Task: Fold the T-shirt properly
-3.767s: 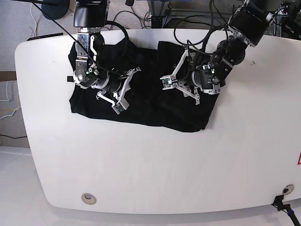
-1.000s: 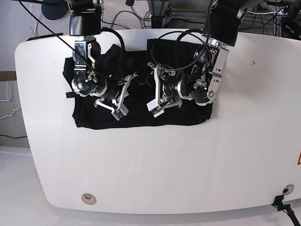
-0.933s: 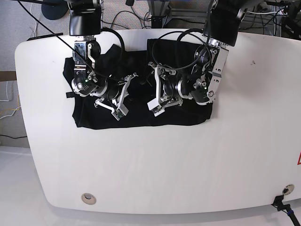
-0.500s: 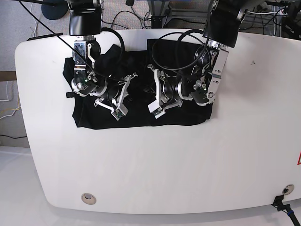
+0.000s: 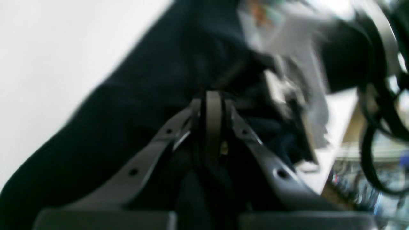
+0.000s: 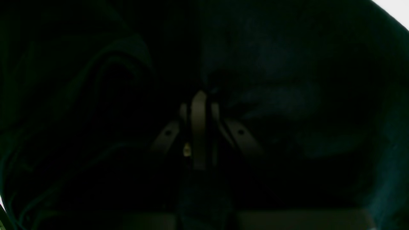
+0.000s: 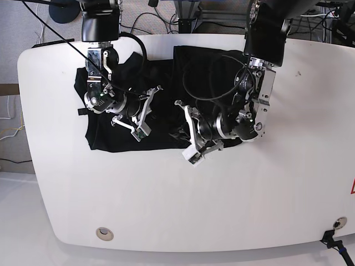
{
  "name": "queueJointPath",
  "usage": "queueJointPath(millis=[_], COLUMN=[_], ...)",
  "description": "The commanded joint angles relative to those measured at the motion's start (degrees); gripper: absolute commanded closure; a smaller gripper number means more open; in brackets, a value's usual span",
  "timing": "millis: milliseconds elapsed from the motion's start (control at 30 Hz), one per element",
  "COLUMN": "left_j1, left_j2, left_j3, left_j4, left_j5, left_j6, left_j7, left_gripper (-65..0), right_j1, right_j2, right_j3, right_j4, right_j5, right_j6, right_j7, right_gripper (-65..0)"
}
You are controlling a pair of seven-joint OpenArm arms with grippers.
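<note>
I see a rounded white table [image 7: 166,205]. A crumpled black cloth T-shirt [image 7: 108,138] lies on its far half.

No readable text, labels, brands or numbers in any view. Base view: a red mark [image 7: 353,187] sits at the right edge of the table [image 7: 166,194], cut off by the frame, illegible. Both wrist views are too dark or blurred to show any lettering.
</note>
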Motion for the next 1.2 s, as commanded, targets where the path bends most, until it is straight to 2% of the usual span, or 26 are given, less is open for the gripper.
queueJointPath(millis=[0, 67, 100, 133, 367, 567, 667, 767, 800, 867, 1067, 1100, 1167], left_j1=[-1.71, -1.71, -1.71, -1.71, -2.06, -2.24, -2.15, -2.15, -2.15, -1.98, -2.24, -2.24, -2.24], left_j2=[-0.06, -0.06, -0.06, -0.06, 2.76, 2.76, 2.76, 2.49, 2.49, 2.4, 1.53, 1.53, 1.53], left_j3=[0.18, 0.09, 0.09, 0.09, 2.38, 6.16, 6.16, 6.16, 6.16, 6.16, 6.16, 6.07, 5.9], left_j4=[1.15, 1.15, 1.15, 0.89, -2.45, -6.41, -7.9, -9.22, -9.22, -9.05, -9.05, -9.05, -9.05], left_j5=[-0.96, -0.96, -1.05, -1.05, -0.96, -0.96, -0.96, -0.96, -0.96, -0.96, -0.96, -0.96, -0.96], left_j6=[2.59, 5.41, 6.55, 7.08, 10.15, 10.24, 12.44, 12.88, 12.88, 12.79, 12.79, 12.79, 12.79], left_j7=[-0.89, -0.81, -0.02, 1.04, 5.17, 5.08, 5.08, 5.08, 5.08, 5.08, 5.08, 5.08, 5.08], left_gripper=[-9.0, -29.2, -36.6, -38.8, -38.9, -38.9, -38.9, -38.8, -38.5, -32.6, -2.3, 0.0, 0.0], right_j1=[0.45, 0.45, 0.45, 0.45, 0.45, 0.45, 0.45, 0.45, 0.45, 0.45, 0.45, 0.45, 0.45], right_j2=[0.12, 0.12, 0.12, 0.12, 0.12, 0.21, 0.21, 0.21, 0.21, 0.12, 0.12, 0.12, 0.12], right_j3=[0.0, 0.0, -0.08, -0.08, -0.17, -0.08, -0.08, 0.0, 0.0, 0.0, 0.0, 0.0, 0.0], right_j4=[0.43, 0.34, 0.34, 0.34, 0.34, 0.34, 0.34, 0.34, 0.34, 0.34, 0.34, 0.34, 0.34], right_j5=[-0.63, -0.63, -0.63, -0.63, -0.63, -0.63, -0.63, -0.63, -0.63, -0.63, -0.63, -0.63, -0.63], right_j6=[0.08, 0.08, 0.08, 0.08, 0.08, 0.08, 0.08, 0.08, 0.08, 0.08, 0.08, 0.08, 0.08], right_j7=[-1.11, -1.11, -1.11, -1.11, -1.11, -1.11, -1.11, -1.11, -1.11, -1.11, -1.11, -1.11, -1.11], right_gripper=[0.0, 0.0, 0.0, 0.0, 0.0, 0.0, 0.0, 0.0, 0.0, 0.0, 0.0, 0.0, 0.0])
